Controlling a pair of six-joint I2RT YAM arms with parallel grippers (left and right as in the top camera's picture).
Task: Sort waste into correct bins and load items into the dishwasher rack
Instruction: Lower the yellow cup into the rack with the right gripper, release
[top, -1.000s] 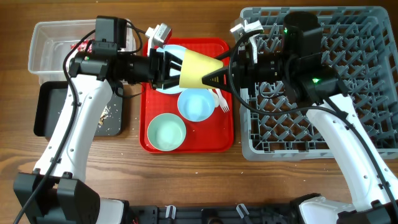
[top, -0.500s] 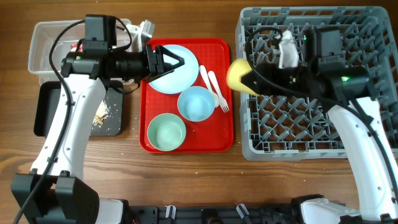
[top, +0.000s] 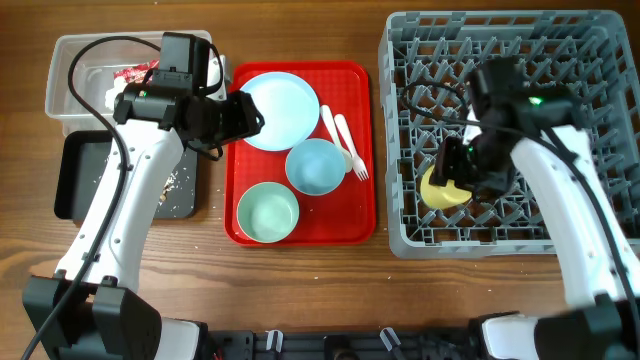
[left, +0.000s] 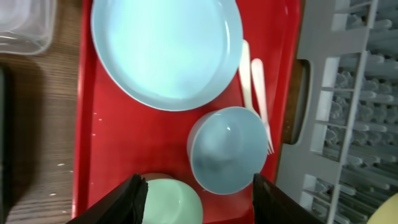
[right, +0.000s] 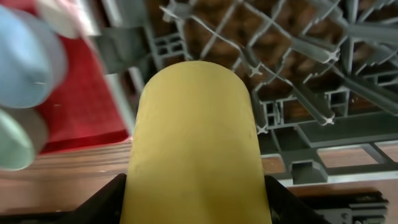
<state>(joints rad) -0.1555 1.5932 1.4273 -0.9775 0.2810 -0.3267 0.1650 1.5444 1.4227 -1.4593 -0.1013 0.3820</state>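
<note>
Yellow cup (right: 196, 124) gripped on its side in the right pincer (right: 196, 194), clenched from both flanks. Held low over the near left part of the rack (top: 590, 70); could not tell whether touching the pegs. Left pincer (left: 199, 200) half open, grasping nothing, hung above the red tray (left: 118, 143). Found on that tray: green bowl (left: 168, 202) just beside blue bowl (left: 227, 149), plate (left: 165, 50) beyond them, spoon (left: 244, 68) and fork (left: 259, 87) side by side along the rack-side edge. Farther out on the counter (top: 300, 280): clear tub (top: 70, 80) with the wrapper (top: 135, 73) inside, black tray (top: 80, 175) with scraps (top: 170, 182) just in front.
</note>
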